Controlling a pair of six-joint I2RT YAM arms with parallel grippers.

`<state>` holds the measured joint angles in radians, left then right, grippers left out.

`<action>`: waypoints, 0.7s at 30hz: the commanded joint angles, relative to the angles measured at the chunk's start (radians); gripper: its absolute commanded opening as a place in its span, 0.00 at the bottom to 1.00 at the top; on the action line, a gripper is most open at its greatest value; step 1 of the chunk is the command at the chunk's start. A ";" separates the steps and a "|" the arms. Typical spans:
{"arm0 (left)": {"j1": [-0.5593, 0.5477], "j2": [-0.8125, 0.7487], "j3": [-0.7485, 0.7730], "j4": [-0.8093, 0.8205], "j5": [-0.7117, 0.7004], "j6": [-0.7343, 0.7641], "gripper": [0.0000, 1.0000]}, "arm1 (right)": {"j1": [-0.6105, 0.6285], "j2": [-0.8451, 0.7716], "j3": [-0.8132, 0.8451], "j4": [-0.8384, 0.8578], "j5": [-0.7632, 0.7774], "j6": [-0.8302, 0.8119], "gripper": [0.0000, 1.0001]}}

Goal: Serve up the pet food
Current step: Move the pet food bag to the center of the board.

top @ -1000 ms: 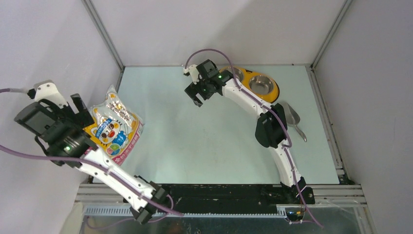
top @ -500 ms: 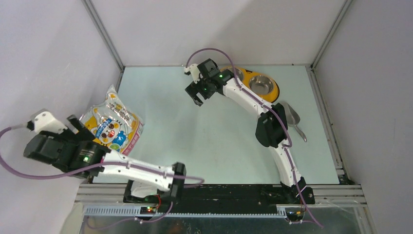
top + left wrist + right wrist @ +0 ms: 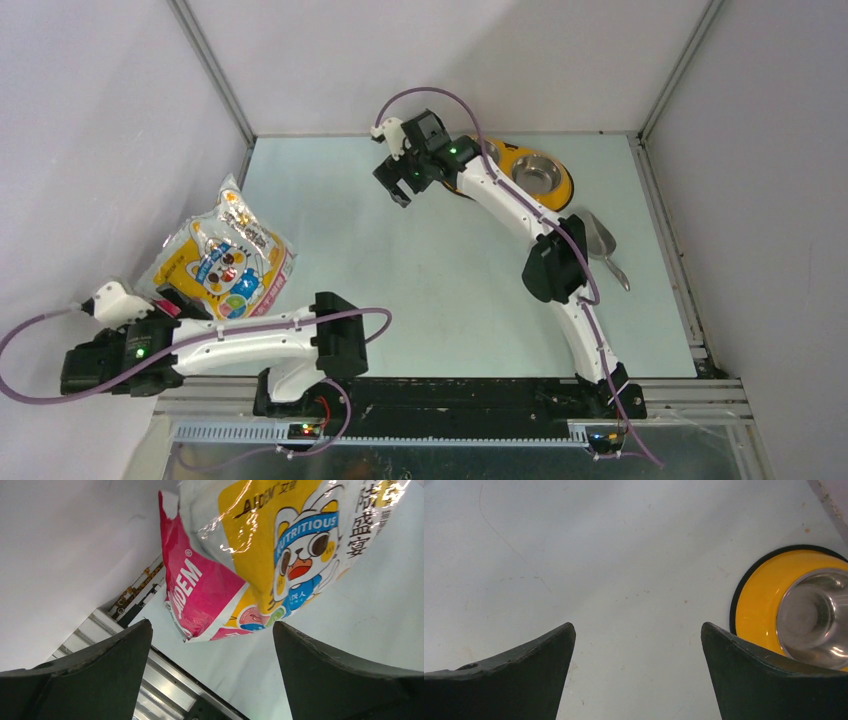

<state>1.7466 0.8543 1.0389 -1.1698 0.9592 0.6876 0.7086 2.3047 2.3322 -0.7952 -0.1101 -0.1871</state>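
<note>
Task approx. at start: kibble not visible, presumably inside bag at left edge of table; feeder bowls empty, scoop untouched; L gripper and R gripper both spread wide, holding nothing

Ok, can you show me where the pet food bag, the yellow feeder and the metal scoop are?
pet food bag (image 3: 225, 262), top view, on its printed front.
yellow feeder (image 3: 756, 605), right wrist view, on its yellow rim.
metal scoop (image 3: 600, 240), top view, on its bowl.

Left arm folded low, left fingers spread wide — right arm stretched forward, right fingers wide.
</note>
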 commanded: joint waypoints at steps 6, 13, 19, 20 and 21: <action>0.049 0.000 -0.146 0.166 0.000 0.057 0.98 | 0.016 0.031 0.076 0.051 0.029 -0.009 0.99; 0.051 -0.050 -0.304 0.303 0.054 0.107 0.98 | 0.010 0.057 0.086 0.194 0.024 0.069 1.00; 0.049 -0.080 -0.445 0.598 0.041 0.009 0.98 | 0.036 0.125 0.134 0.269 -0.036 0.146 1.00; 0.048 -0.075 -0.461 0.621 0.039 -0.001 0.98 | 0.049 0.133 0.144 0.279 -0.041 0.156 1.00; 0.048 -0.062 -0.466 0.658 0.035 -0.024 0.98 | 0.055 0.149 0.147 0.285 -0.054 0.162 1.00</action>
<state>1.7874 0.7807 0.5976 -0.7219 0.9733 0.7235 0.7261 2.4084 2.4123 -0.6067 -0.1146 -0.0849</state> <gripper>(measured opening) 0.985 0.994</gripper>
